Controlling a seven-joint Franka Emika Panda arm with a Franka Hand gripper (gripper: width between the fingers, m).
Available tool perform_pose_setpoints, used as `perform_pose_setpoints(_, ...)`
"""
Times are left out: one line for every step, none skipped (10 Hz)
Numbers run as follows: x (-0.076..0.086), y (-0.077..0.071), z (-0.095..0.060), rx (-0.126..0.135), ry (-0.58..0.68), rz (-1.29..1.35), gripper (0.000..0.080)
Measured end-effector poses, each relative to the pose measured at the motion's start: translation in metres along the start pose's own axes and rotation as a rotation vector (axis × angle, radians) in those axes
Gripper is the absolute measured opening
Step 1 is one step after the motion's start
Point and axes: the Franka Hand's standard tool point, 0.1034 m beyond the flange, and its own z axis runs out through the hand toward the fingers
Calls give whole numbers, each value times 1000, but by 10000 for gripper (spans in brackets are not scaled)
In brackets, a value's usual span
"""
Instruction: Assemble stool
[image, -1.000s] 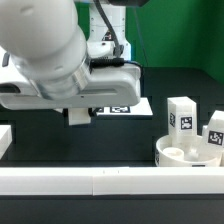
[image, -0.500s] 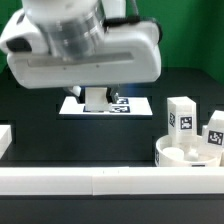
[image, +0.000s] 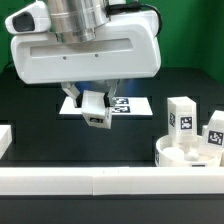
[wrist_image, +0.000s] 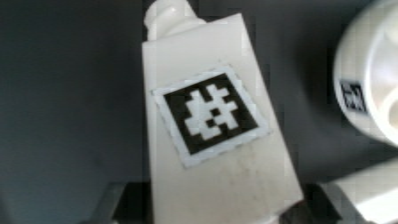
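Nearest the exterior camera, a long white rail runs across the front of the dark tabletop. Just behind it, toward the exterior view's right, lies the round seat, hollowed face up. An upright leg stands at the seat's back edge with its tag facing the camera. A far-right leg stands beside that one, cut by the frame edge, its tag turned at an angle. Whether either leg touches the seat I cannot tell. Farther back and nearer the middle, the hand hangs under the arm's bulky white wrist, closed on the held leg. The block is slightly tilted, tagged end lowest, seemingly clear of the tabletop and well apart from the seat. Behind it the marker board lies flat, partly hidden by hand and leg. In the wrist view the held leg fills the middle lengthways, its tag sharp and a little askew. One end narrows to a stub, and the dark fingers of the hand flank the other end.
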Motion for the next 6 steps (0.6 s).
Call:
perform_pose_setpoints(0, -11, -5, 27, 60, 26, 325)
perform_pose_setpoints(4, -16, -8, 41, 158, 42, 325)
perform_pose_setpoints(4, -13, -6, 27, 221, 35, 325)
perform_pose_setpoints(5, -12, -5, 19, 266, 32, 325)
perform_pose_setpoints(9, -11, -8, 7, 348, 26, 325)
perform_pose_setpoints(6, -12, -5, 0, 385, 20, 325)
